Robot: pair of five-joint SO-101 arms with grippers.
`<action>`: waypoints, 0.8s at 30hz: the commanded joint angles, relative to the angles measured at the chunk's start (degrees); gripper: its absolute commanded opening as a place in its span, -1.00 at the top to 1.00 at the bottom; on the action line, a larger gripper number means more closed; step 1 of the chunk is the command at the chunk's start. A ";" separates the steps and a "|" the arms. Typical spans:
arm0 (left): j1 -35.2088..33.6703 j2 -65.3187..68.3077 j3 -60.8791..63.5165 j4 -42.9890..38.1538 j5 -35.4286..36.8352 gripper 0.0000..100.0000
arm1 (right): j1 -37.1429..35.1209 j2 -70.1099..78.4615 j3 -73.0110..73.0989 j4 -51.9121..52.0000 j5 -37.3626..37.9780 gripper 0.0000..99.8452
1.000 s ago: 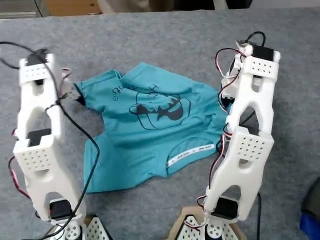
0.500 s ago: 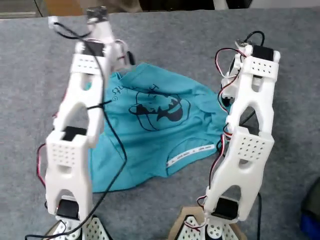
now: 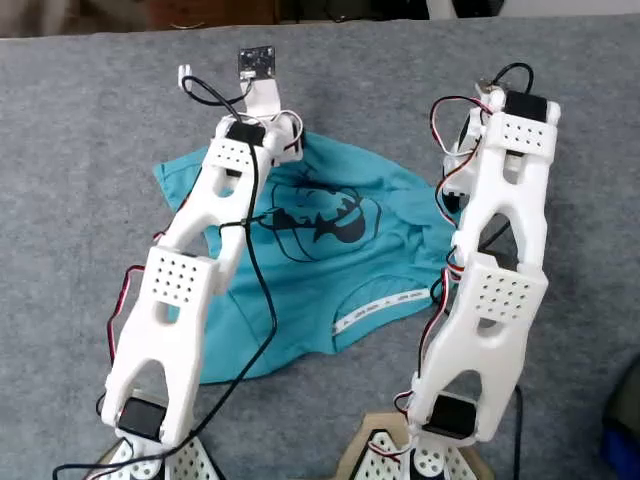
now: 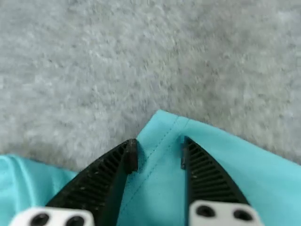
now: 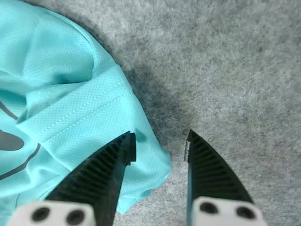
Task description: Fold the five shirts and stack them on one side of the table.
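white perforated plastic left arm (image 3: 190,290): rises from the table's near edge, leans diagonally toward the middle of the far edge, wrist bent downward. black ribbed left gripper (image 4: 157,153): jaws parted, tips low over the table. white perforated plastic right arm (image 3: 500,260): stretched along the right side toward the far edge. black ribbed right gripper (image 5: 157,143): jaws parted, pointing down.

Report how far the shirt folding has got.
Done: nothing looks folded; the teal shirt lies rumpled on the table. In hand: the left gripper is open astride a corner of the shirt, and the right gripper hangs open over another edge. Left: gripping, folding and stacking.
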 commanded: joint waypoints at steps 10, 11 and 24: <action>-1.93 4.26 -21.10 25.49 -4.66 0.96 | 0.48 -5.58 -2.86 0.00 -0.44 0.62; -1.93 4.26 -22.59 28.40 -5.19 0.96 | 0.48 -5.67 -2.86 0.00 -0.44 0.62; -5.45 4.44 -27.60 51.08 -15.12 0.96 | -1.80 -9.45 -6.37 2.29 -0.53 0.62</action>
